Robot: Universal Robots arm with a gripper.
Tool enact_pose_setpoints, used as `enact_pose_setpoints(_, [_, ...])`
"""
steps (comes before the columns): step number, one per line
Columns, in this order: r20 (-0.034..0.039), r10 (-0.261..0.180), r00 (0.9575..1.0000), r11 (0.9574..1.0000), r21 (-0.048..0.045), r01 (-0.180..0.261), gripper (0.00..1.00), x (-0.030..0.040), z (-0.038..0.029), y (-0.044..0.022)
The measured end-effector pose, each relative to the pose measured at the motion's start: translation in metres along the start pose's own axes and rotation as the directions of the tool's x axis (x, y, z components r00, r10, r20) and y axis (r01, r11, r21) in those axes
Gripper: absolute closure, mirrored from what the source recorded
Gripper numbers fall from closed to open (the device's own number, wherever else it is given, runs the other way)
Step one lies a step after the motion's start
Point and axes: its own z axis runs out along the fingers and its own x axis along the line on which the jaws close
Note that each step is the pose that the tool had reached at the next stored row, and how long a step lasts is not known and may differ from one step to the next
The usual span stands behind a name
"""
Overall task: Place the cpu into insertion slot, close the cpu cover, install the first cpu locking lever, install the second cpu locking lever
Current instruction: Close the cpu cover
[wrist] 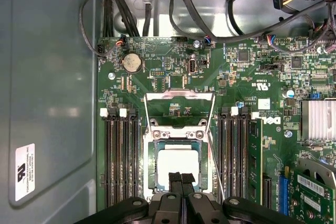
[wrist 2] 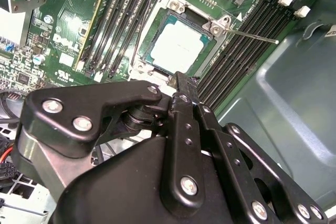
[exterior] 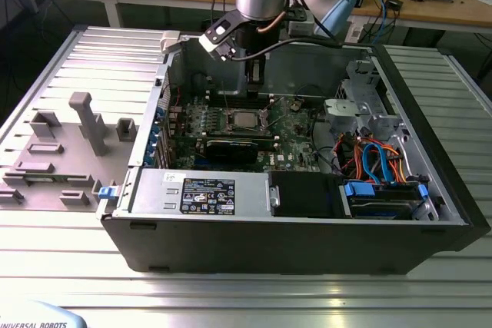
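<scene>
cpu [wrist: 177, 165] sits in insertion slot [wrist: 151, 167]. cpu cover [wrist: 179, 95] lies open beside slot; memory slots [wrist: 118, 161] flank slot's other two sides.

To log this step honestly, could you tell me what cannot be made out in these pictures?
First wrist view: the gripper covers one edge of the cpu, so contact cannot be judged.
Second wrist view: the gripper's body hides the insertion slot's nearest corner.
Exterior view: the cpu is too small to show whether it sits flat.
</scene>
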Motion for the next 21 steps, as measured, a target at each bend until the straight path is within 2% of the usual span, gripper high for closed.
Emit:
enact_pose_setpoints(7, [0.0001, 0.000, 1.0000, 1.0000, 0.0001, 0.000, 0.89, 0.0000, 0.0000, 0.0011])
enact_pose_setpoints(15, [0.0000, 0.000, 1.0000, 1.0000, 0.0035, 0.000, 0.89, 0.0000, 0.0002, 0.0156])
enact_pose_setpoints(21, [0.0000, 0.000, 1.0000, 1.0000, 0.0044, 0.000, 0.89, 0.0000, 0.0004, 0.0230])
